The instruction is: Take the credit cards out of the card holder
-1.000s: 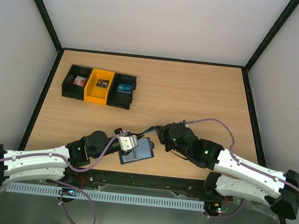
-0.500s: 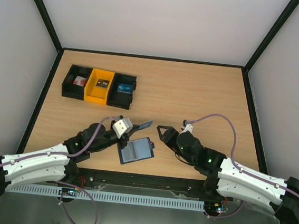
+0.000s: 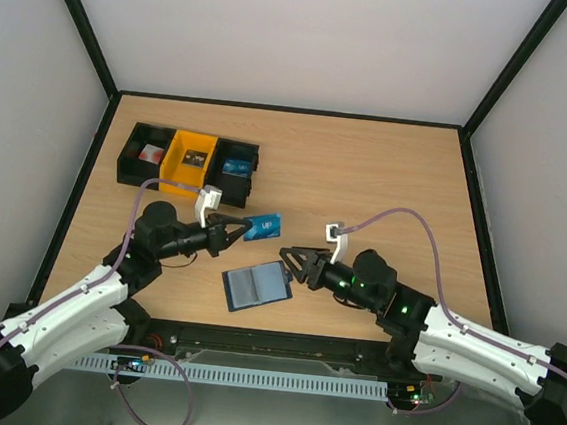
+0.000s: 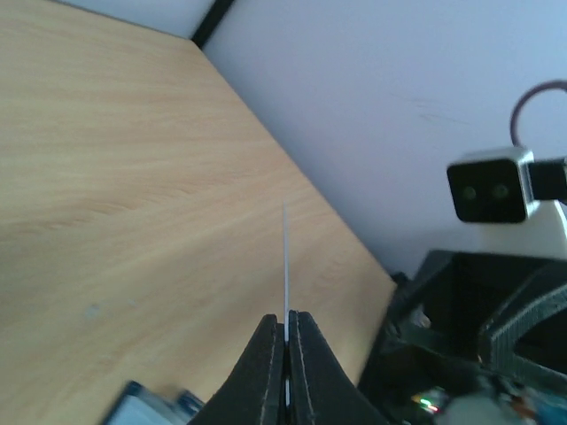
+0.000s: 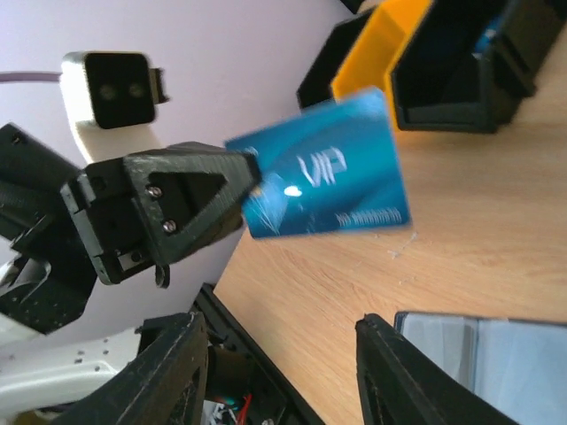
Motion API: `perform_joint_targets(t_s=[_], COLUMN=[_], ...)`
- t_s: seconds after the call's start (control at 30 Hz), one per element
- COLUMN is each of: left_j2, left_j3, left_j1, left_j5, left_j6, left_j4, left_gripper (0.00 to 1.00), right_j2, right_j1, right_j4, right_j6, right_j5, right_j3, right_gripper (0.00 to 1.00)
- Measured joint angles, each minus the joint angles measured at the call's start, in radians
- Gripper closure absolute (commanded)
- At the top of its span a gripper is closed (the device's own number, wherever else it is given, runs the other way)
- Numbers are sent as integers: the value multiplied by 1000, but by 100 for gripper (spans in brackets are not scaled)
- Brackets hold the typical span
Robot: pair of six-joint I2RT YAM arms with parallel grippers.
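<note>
The card holder (image 3: 256, 286) lies open and flat on the table near the front, its grey inside facing up; one corner of it (image 5: 496, 354) shows in the right wrist view. A blue credit card (image 3: 264, 227) marked VIP (image 5: 323, 181) hangs in the air behind the holder, with my left gripper (image 3: 241, 231) shut on its left end. The left wrist view shows that card edge-on as a thin white line (image 4: 286, 257) between the closed left gripper (image 4: 287, 329). My right gripper (image 3: 287, 257) stands open just right of the holder, nothing between its fingers (image 5: 168, 372).
A row of three bins stands at the back left: black (image 3: 144, 155), yellow (image 3: 189, 164) and black (image 3: 233, 174), each with a small item inside. The yellow bin (image 5: 376, 49) and a black bin (image 5: 461, 75) show beyond the card in the right wrist view.
My left gripper lifted the blue card away from the holder and swung back and left. The right gripper let go, opened and now sits beside the holder's right edge.
</note>
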Motion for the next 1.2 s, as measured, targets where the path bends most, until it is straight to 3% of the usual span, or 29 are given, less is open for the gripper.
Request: perform_joint_targets(t_s=[0.27, 0.63, 0.8, 1.0, 1.2], left_j2=[-35, -98, -100, -101, -123], left_j3=[1, 1, 0, -9, -29], left_j1=[23, 108, 131, 142, 144], left_j5=[191, 235, 241, 271, 285], left_j6=[-197, -288, -319, -373, -414], left_j4=[6, -28, -31, 3, 39], left_gripper=[97, 97, 97, 97, 97], right_j2=[138, 237, 262, 291, 300], right_j1=[-10, -108, -147, -159, -163], right_j4=[-51, -71, 2, 114, 204], right_j6=[-127, -134, -122, -58, -2], right_j5=[-61, -127, -206, -288, -338], right_j3=[220, 238, 215, 163, 107], right_gripper=[58, 54, 65, 67, 82])
